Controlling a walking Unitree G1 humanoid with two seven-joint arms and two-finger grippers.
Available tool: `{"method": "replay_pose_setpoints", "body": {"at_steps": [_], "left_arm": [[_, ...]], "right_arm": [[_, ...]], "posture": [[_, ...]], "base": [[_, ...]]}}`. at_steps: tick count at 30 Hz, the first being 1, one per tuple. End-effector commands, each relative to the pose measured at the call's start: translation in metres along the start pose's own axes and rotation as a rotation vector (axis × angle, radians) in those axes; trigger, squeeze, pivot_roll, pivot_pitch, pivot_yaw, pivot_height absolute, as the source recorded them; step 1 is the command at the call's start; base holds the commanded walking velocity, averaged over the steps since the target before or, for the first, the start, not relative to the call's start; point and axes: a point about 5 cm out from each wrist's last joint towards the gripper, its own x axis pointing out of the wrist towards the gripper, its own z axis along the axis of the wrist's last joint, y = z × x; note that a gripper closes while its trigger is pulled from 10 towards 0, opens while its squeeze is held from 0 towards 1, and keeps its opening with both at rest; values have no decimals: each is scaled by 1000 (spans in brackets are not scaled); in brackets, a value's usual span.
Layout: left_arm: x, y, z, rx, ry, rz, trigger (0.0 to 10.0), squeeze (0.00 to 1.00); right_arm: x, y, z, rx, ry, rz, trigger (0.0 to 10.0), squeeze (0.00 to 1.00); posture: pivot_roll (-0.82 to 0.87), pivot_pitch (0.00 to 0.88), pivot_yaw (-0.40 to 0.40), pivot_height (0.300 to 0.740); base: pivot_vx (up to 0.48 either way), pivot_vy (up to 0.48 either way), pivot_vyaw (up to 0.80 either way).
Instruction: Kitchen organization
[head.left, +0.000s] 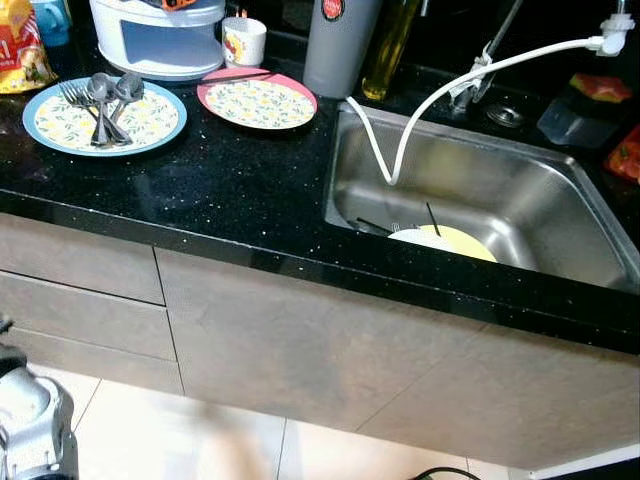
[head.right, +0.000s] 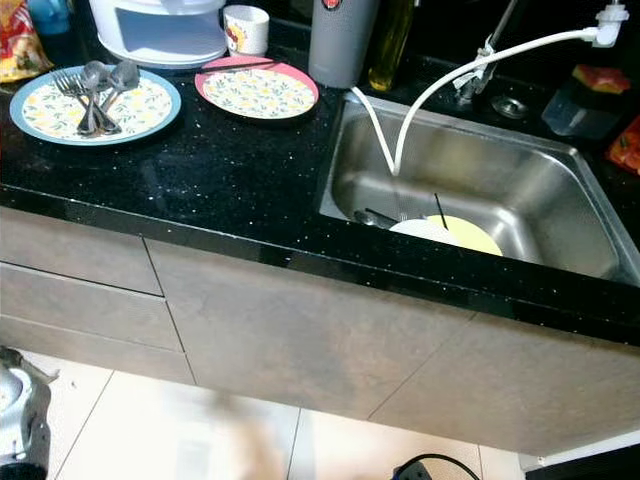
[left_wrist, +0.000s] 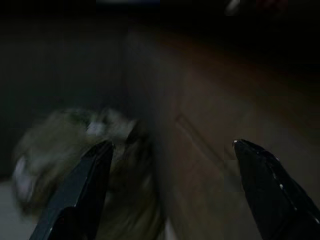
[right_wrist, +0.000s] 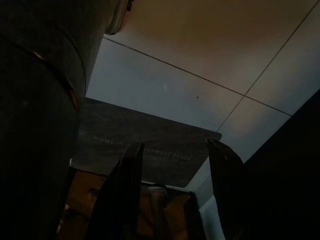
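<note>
Both jaws stand apart and hold nothing: your left gripper (left_wrist: 167, 150) hangs low before the cabinet front, your right gripper (right_wrist: 175, 155) above a floor mat (right_wrist: 145, 145). Ahead you have the black countertop (head.left: 230, 190), the steel sink (head.left: 520, 200) with a yellow plate (head.left: 450, 240) inside, a blue-rimmed plate (head.left: 150, 125) bearing forks and spoons (head.left: 105, 100), and a pink-rimmed plate (head.left: 257, 100) beside a mug (head.left: 243, 42).

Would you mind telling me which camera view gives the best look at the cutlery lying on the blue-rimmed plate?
The left eye view shows the cutlery best: the forks and spoons lie fully in frame on the blue-rimmed plate. The right eye view shows the same pile, with the plate closer to the picture's edge. The two wrist views are dark and face the cabinet and floor.
</note>
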Motion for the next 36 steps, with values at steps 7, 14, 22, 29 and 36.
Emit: {"method": "replay_pose_setpoints", "body": {"at_steps": [7,14,22,29,36], "left_arm": [[-5,-38,52,12,-227,-156,10000,0],[-18,-79,112,52,-519,-364,10000,0],[-16,-117,130,148,-579,-628,10000,0],[-35,-169,102,209,-352,-1150,10000,0],[-48,-186,124,130,-377,-1268,10000,0]], "right_arm": [[-1,-5,-4,-5,15,-22,10000,0],[-1,-5,-4,-2,15,-22,10000,0],[-1,-4,-4,-6,15,-17,10000,0],[0,-4,-4,7,12,-17,10000,0],[0,-3,-5,34,10,-18,10000,0]], "posture": [[198,78,-151,740],[191,66,-139,740],[199,53,-139,740],[190,44,-113,740],[184,43,-91,740]], "base": [[0,0,0],[0,0,0],[0,0,0],[0,0,0],[0,0,0]]}}
